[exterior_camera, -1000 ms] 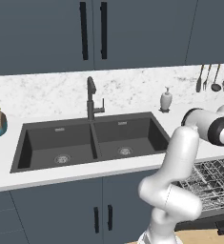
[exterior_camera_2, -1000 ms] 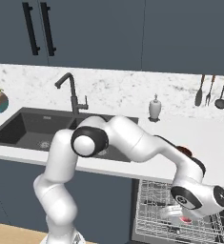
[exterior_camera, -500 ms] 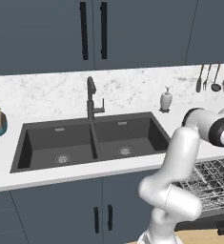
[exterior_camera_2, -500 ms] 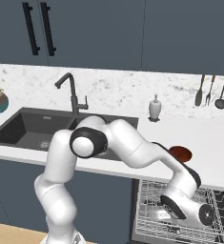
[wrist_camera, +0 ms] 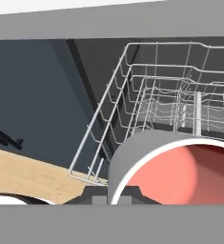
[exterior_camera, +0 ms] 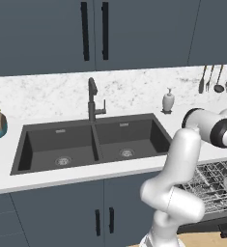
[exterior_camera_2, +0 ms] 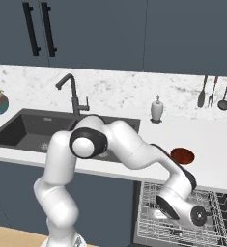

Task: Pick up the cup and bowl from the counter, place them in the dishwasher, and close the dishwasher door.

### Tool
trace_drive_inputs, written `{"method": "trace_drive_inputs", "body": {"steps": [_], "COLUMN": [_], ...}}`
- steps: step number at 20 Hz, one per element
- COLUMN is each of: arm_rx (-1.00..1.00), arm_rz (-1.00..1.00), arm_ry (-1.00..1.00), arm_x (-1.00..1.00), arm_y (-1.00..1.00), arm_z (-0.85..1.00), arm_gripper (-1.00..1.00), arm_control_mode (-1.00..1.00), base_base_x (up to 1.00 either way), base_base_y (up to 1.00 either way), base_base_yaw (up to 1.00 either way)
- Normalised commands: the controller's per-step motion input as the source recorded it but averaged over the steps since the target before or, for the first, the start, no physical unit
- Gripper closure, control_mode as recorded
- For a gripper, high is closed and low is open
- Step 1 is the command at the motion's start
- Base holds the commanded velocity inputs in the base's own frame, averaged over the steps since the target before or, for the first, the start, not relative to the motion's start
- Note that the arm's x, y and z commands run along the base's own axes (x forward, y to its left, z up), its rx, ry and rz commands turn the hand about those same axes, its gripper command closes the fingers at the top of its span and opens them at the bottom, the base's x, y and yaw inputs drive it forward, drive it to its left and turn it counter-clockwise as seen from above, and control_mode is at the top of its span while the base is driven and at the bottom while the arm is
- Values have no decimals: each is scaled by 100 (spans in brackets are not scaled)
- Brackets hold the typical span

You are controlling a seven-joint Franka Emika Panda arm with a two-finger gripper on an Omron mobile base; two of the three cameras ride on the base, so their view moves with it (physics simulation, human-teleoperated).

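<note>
**Cup low over the rack, bowl not yet fetched**

The white marble counter (exterior_camera_2: 216, 144) carries the dark red bowl (exterior_camera_2: 182, 155) above the open dishwasher (exterior_camera_2: 182, 224). The gripper (wrist_camera: 114, 196) is clamped on the cup (wrist_camera: 173, 169), apparently beside the wire rack's outer edge. Released here, it might catch the rim wires and tip or roll out.

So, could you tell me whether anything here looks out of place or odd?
Nothing looks spilled or damaged. The bowl sits upright on the counter above the open dishwasher; the cup is held in the end effector by the wire rack.
</note>
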Motion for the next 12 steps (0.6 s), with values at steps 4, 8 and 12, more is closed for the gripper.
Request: {"method": "trace_drive_inputs", "body": {"steps": [4,8,12], "arm_rx": [-3,-4,-3], "arm_rz": [0,0,0], "arm_ry": [4,6,7], "arm_x": [0,-3,-4], "arm_y": [0,0,0], "arm_z": [-52,-54,-30], "arm_gripper": [100,100,100], "arm_control_mode": [-100,-100,-100], "base_base_x": [0,0,0], "base_base_y": [0,0,0], "base_base_yaw": [0,0,0]}}
